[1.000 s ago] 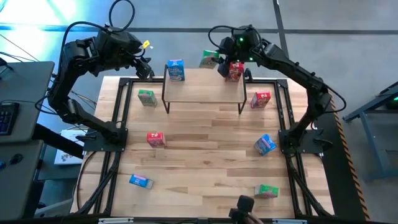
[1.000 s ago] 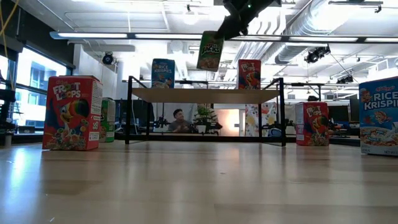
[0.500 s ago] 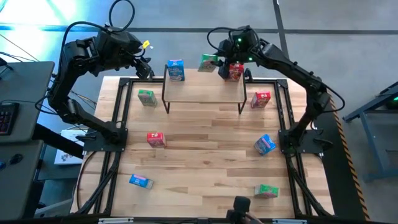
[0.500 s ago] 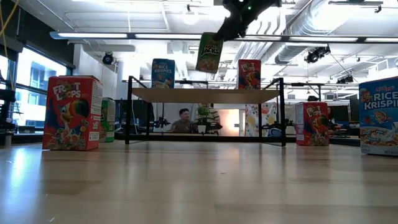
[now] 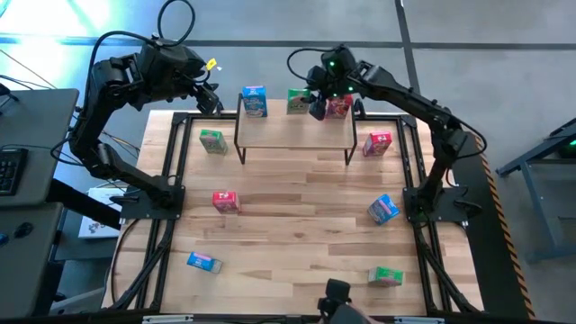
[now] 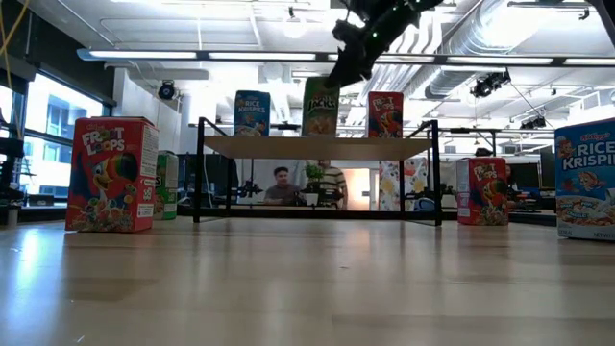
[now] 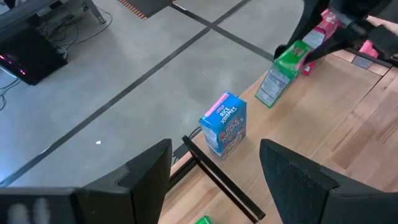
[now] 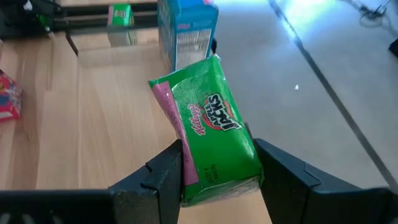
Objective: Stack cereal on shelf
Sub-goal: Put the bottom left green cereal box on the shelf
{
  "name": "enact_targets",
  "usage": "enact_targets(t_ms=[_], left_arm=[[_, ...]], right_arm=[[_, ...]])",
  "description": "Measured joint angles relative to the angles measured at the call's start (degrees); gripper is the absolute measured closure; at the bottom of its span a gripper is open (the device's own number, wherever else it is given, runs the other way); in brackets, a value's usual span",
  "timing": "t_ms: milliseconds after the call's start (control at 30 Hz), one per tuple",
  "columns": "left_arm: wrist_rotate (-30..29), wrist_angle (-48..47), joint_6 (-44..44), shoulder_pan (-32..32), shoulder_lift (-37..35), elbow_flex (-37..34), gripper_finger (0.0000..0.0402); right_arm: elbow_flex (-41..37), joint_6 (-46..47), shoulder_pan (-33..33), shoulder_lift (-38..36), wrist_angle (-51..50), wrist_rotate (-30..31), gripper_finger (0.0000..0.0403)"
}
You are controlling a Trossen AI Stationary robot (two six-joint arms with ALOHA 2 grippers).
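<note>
Pinching a green cereal box (image 8: 208, 146) between them, the right jaws (image 8: 217, 171) hold it — on the shelf (image 5: 279, 133).

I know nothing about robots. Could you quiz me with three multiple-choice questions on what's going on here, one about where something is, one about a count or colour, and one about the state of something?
1. Where on the shelf does the blue Rice Krispies box stand?
A. left end
B. right end
C. underneath it

2. How many cereal boxes lie or stand on the tabletop itself, off the shelf?
A. three
B. six
C. nine

3. What is the right gripper doing?
A. hanging empty
B. holding the green Apple Jacks box
C. holding a red box

Answers:
1. A: the high view shows it at the shelf's left end.
2. B: two green, two red and two blue boxes are spread over the tabletop.
3. B: the right wrist view shows the fingers clamped on the green box, above the shelf's middle.
</note>
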Motion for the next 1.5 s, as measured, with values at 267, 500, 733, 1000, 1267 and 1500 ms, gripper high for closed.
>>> enact_targets(t_ms=[267, 500, 733, 1000, 1267, 1500], left_arm=[[0.0, 0.0, 0.0, 0.0, 0.0, 0.0, 0.0167], [0.0, 0.0, 0.0, 0.0, 0.0, 0.0, 0.0167], [0.0, 0.0, 0.0, 0.0, 0.0, 0.0, 0.0167], [0.0, 0.0, 0.0, 0.0, 0.0, 0.0, 0.0167], [0.0, 0.0, 0.0, 0.0, 0.0, 0.0, 0.0167], [0.0, 0.0, 0.0, 0.0, 0.0, 0.0, 0.0167]], right_arm=[[0.0, -0.6, 0.0, 0.8, -0.6, 2.1, 0.0233], [0.0, 0.3, 0.0, 1.3, -1.2, 1.9, 0.0233], [0.0, 1.7, 0.8, 1.5, -0.5, 1.6, 0.0233], [0.0, 3.1, 1.0, 1.5, -0.7, 1.4, 0.0233], [0.0, 3.1, 1.0, 1.5, -0.7, 1.4, 0.0233], [0.0, 3.1, 1.0, 1.5, -0.7, 2.0, 0.0233]])
